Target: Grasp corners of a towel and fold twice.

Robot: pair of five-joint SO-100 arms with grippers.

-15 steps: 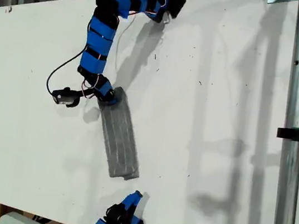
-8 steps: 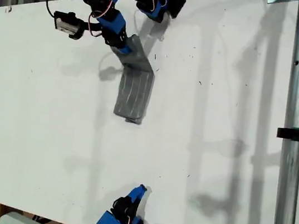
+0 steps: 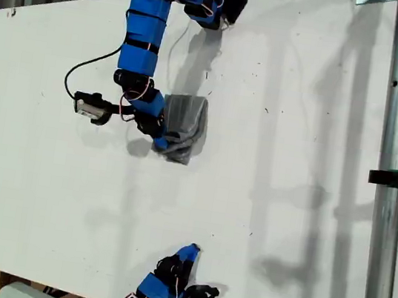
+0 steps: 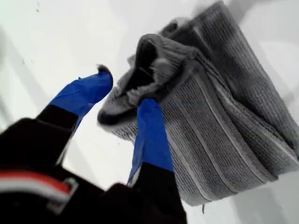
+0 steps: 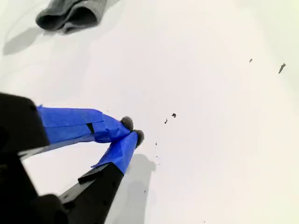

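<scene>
My second gripper (image 5: 132,129), two fingers wrapped in blue tape on a black body, has its jaws closed tip to tip with nothing between them, poised just over the smooth white table (image 5: 219,140). A few small dark specks (image 5: 173,115) dot the table just beyond the fingertips, and the gripper's soft shadow falls on the surface beside it. Well apart from the gripper lies the bunched edge of the thin grey striped towel (image 5: 70,14), partly cut off by the frame.
</scene>
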